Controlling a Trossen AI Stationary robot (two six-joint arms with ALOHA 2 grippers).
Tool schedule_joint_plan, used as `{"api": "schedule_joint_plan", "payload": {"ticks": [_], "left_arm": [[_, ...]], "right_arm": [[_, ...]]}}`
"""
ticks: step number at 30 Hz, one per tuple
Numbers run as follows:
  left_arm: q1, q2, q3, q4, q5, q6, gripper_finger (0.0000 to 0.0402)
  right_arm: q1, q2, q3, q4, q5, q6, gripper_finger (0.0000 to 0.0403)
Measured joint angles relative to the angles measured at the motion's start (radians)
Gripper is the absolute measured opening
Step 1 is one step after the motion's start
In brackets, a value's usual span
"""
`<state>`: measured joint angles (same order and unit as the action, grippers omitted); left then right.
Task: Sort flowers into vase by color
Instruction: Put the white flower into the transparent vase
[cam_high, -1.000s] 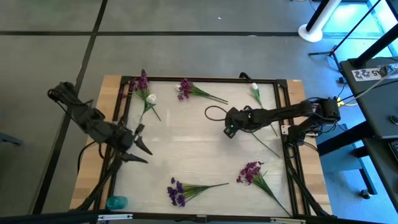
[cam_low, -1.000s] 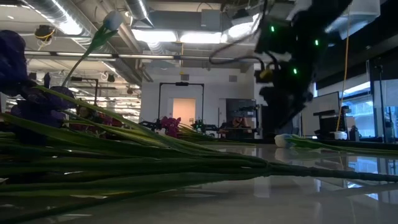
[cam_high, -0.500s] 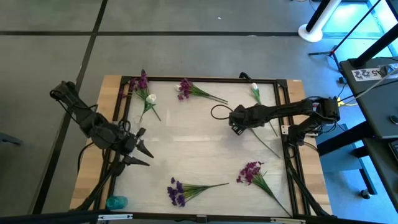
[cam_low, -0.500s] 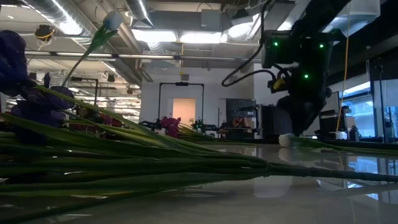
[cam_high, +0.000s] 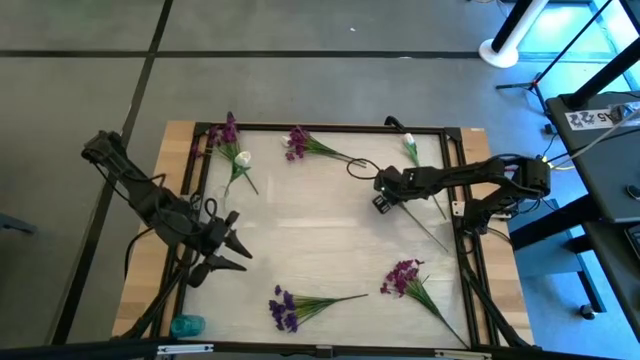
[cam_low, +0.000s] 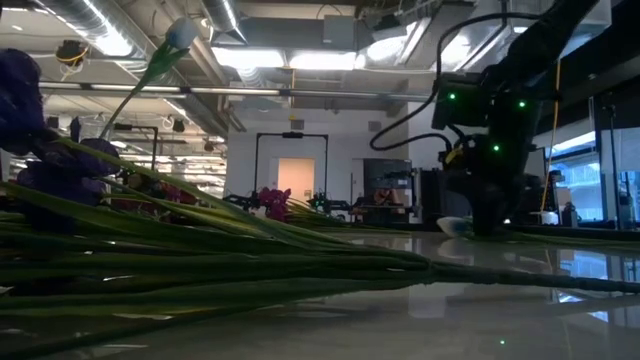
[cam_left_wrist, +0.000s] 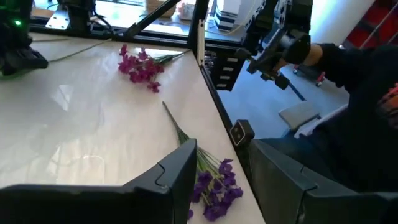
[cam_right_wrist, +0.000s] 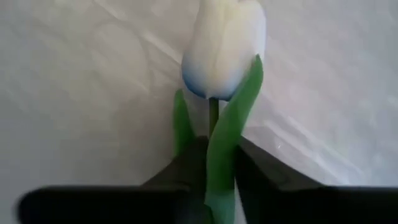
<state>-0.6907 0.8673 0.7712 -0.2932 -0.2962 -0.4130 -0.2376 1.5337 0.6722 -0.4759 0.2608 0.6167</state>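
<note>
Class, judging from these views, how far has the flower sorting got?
Done: nothing; every flower lies flat on the pale table, none in a vase. In hand: the right gripper is closing on the stem of a white tulip with green leaves, down at the tabletop. The left gripper hangs open. Left: the purple sprigs and other white buds.

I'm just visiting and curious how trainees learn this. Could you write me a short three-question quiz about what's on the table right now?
1. True or false: the right gripper has a white tulip stem between its fingers.
2. Which is nearest the left gripper? A white bud B violet bunch C magenta bunch
3. Fill in: the teal object sits at the table's front-____ corner.

Key: 1 true; 2 B; 3 left.
</note>
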Motion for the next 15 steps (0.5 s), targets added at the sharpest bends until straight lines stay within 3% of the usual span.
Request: {"api": "schedule_joint_plan", "payload": {"ticks": [3,7,15], "left_arm": [[0.000,0.026,0.000,0.058,0.001,0.003,0.0144],[0.000,0.040,0.000,0.078,0.048,0.004,0.0144],[0.027,0.080,0.000,0.080,-0.050,0.012,0.0144]], "right_arm": [[0.029,-0.023,0.013,-0.008,0.007,-0.023,0.0015],[0.138,-0.130,0.076,0.080,-0.032,-0.028,0.0027],[0.446,-0.270,0.085,0.702,0.007,-0.301,0.0007]]}}
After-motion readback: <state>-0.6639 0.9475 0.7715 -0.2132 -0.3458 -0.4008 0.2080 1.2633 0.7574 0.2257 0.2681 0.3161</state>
